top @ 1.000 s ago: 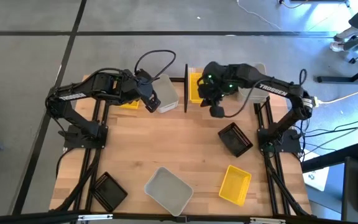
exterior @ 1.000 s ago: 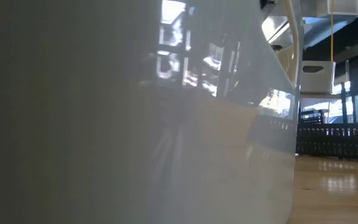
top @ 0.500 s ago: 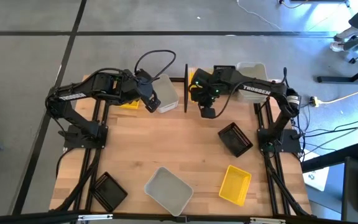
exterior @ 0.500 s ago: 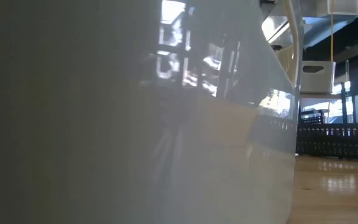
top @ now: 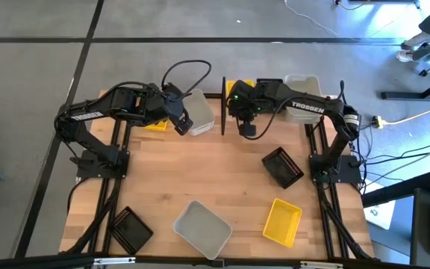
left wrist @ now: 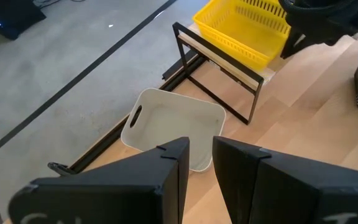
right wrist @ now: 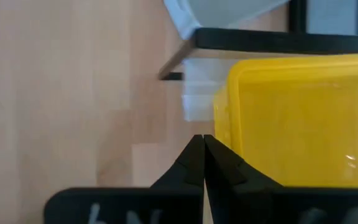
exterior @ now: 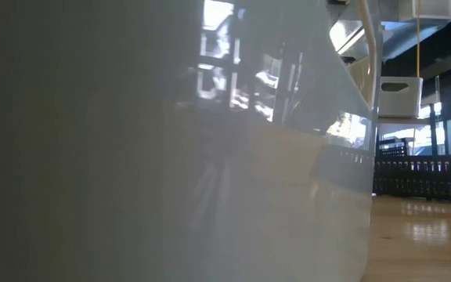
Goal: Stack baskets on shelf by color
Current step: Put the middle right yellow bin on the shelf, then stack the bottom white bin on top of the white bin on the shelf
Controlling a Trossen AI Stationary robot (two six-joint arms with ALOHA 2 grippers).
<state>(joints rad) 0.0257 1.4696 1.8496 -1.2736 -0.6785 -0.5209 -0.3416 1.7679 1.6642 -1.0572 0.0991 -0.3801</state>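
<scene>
Counter: we see a light wooden counter (top: 222, 172) from above, with two dark arms reaching in from its left and right edges.
Shelf: a wood plank shelf (left wrist: 241, 73) with thin black posts stands at the far edge of the counter, between the two arms.
Right tool: the right tool (right wrist: 202, 163) is clenched, its two dark fingertips pressed together with nothing between them; it sits just beside the near wall of a yellow basket on the shelf (right wrist: 303, 121).
Left tool: the left tool (left wrist: 199, 163) hangs above a whitish basket (left wrist: 173, 127), its fingers parted by a narrow gap and grasping nothing.
Whitish basket: it stands upright on the counter just left of the shelf's end post.
Loose baskets: on the near half of the counter we see a black slatted basket at right (top: 283, 167), a yellow basket (top: 282, 222), a whitish basket (top: 201, 229) and a black one at the near left corner (top: 131, 228), all apart.
Low view: a pale translucent basket wall (exterior: 171, 157) fills nearly everything.
</scene>
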